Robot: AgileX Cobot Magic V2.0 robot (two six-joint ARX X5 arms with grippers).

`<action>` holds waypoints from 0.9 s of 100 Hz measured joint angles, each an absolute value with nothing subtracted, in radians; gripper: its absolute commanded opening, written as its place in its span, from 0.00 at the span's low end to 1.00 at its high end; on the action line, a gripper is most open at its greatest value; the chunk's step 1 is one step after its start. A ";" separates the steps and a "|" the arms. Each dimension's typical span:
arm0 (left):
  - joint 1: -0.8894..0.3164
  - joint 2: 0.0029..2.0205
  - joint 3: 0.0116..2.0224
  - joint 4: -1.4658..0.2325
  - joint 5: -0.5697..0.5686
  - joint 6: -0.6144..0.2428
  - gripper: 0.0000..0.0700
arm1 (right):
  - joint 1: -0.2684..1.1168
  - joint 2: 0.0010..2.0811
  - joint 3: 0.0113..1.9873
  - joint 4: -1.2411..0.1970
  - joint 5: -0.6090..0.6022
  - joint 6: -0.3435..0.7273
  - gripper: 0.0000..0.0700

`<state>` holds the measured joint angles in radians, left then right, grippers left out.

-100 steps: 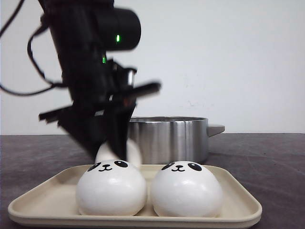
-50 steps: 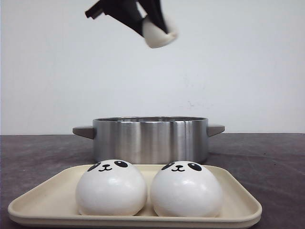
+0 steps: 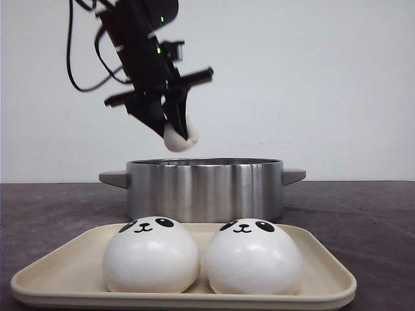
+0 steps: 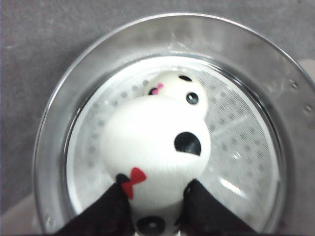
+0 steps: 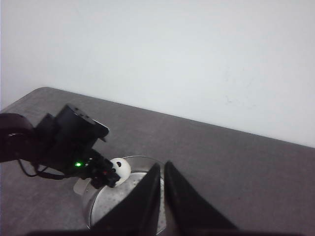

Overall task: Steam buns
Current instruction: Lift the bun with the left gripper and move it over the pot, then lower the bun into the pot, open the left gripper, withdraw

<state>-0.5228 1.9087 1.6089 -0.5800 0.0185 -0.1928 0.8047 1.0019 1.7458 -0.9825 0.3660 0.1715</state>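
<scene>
Above the steel pot (image 3: pixel 205 188), seen from the front, the left gripper (image 3: pixel 175 133) hangs tilted with one bun (image 3: pixel 179 138) pinched between its fingers, close over the rim toward the pot's left side; two more buns, the left tray bun (image 3: pixel 151 254) and the right tray bun (image 3: pixel 253 255), sit side by side on the cream tray (image 3: pixel 324 275) in front of the pot. From the left wrist camera, the held bun fills the middle of the frame between the two black fingers (image 4: pixel 110 209), squeezed a little, and beneath it a fourth bun (image 4: pixel 179 88) already rests on the perforated steamer plate (image 4: pixel 236 142) inside the pot. From the right wrist camera, the right gripper (image 5: pixel 162 189) stands high and well back from the pot, its fingers pressed nearly together and holding nothing. The step in hand looks like placing the second bun of four in the pot. The next move probably calls for lowering it onto a bare part of the plate beside the bun already there, then spreading the fingers.
</scene>
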 measured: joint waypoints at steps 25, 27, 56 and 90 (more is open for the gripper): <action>-0.519 2.000 1.609 -0.519 0.004 -0.181 0.01 | 0.805 1.009 1.746 -0.984 0.366 0.171 0.01; -0.519 2.003 1.609 -0.518 0.002 -0.181 0.01 | 0.805 1.009 1.746 -0.984 0.366 0.171 0.01; -0.508 2.019 1.609 -0.513 -0.029 -0.175 0.43 | 0.805 1.010 1.746 -1.000 0.366 0.172 0.01; -0.506 2.019 1.609 -0.522 -0.028 -0.175 0.82 | 0.805 1.010 1.746 -1.002 0.366 0.171 0.01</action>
<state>-0.5064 2.0190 1.6093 -0.5220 -0.0280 -0.1749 0.8047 1.0096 1.7458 -1.0023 0.3664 0.1715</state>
